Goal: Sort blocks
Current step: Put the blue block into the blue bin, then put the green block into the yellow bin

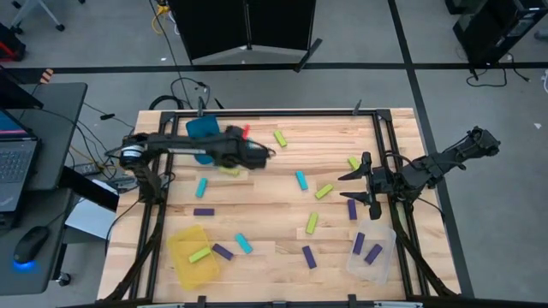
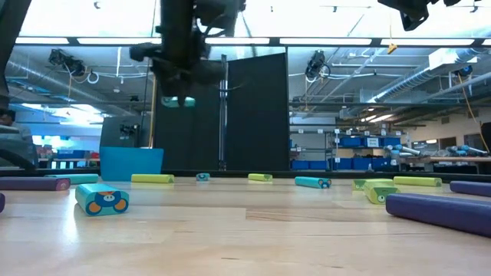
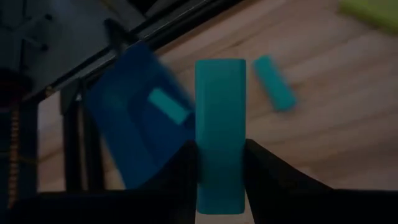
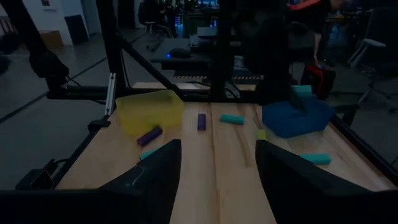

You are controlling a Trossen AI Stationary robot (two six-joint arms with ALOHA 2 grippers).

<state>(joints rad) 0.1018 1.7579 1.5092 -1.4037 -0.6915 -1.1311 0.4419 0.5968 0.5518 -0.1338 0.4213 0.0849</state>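
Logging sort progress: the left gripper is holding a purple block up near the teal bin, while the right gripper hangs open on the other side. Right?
Not quite: the block clamped in the left gripper is cyan, not purple, as the left wrist view shows. The rest holds: it is near the teal bin, and the right gripper hangs open on the other side.

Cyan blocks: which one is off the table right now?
The cyan block clamped upright between the left gripper jaws, held near the teal bin. The other cyan blocks lie flat on the table; one sits inside that bin.
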